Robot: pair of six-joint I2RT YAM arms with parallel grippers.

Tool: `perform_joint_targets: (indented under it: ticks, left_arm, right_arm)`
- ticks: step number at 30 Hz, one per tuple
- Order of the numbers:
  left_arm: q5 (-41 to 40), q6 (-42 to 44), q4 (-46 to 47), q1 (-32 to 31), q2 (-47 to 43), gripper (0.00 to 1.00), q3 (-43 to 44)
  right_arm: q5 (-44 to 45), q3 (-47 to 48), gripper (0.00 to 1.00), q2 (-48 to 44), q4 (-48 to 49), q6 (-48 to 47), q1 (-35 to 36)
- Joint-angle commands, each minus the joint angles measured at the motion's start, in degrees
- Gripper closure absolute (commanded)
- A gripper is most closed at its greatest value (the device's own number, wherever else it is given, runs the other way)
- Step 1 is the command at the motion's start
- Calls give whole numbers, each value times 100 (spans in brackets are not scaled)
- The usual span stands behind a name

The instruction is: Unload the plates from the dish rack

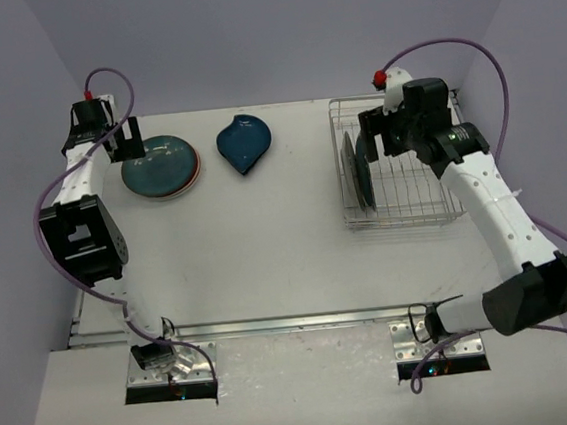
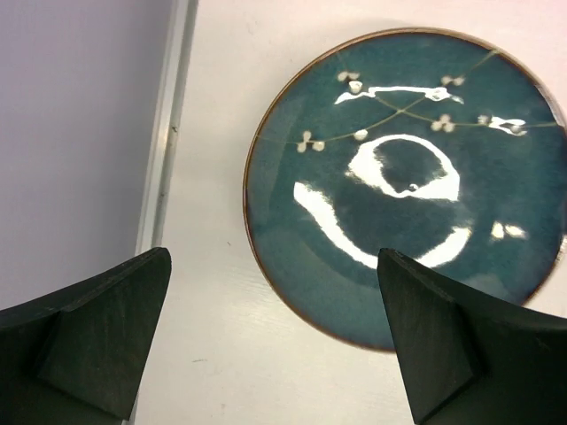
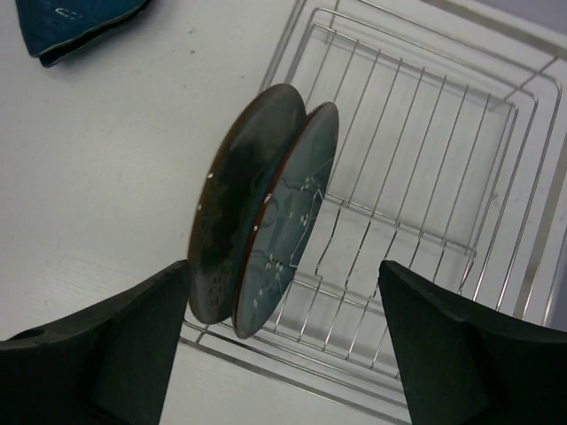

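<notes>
**Two plates (image 3: 235, 204) upright in dish rack (image 3: 425, 133)**

The right pincer (image 3: 283, 266) is held wide open over them, nothing gripped. The left pincer (image 2: 273, 266) is spread fully, empty, above the teal plate (image 2: 407, 186) laid flat on the worktop (image 2: 221, 354). The leaf dish (image 1: 244, 142) is set beside it.

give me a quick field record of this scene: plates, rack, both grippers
dish rack: silvery wire, far right of the table
racked plates: two round plates on edge, leaning together at the rack's left end
teal plate: glossy, lying flat at far left, on top of another plate
leaf-shaped dish: dark blue, flat on the table, right of the teal plate
left gripper: open, empty, over the teal plate's edge
right gripper: open, empty, above the racked plates
</notes>
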Motion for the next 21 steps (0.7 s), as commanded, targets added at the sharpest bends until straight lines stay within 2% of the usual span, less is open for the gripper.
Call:
perform_joint_targets:
  ticks: [1, 6, 16, 18, 21]
  left_arm:
    - [-118, 195, 369, -276, -1293, 0, -488]
    - [44, 202, 287, -445, -1987, 0, -1009]
    - [12, 179, 226, -453, -2313, 0, -1728]
    - [32, 139, 174, -446, -2300, 0, -1742]
    - [64, 58, 72, -439, -2244, 0, -1695]
  right_arm:
    - [-937, 674, 23, 700, -633, 1045, -832]
    - [-1401, 962, 26, 1204, -663, 1163, -1055]
    - [-2008, 1238, 25, 1720, -661, 1281, -1062]
    - [-1976, 1199, 27, 1786, -655, 1268, -1062]
    - [-1759, 1126, 35, 1908, -624, 1151, -1060]
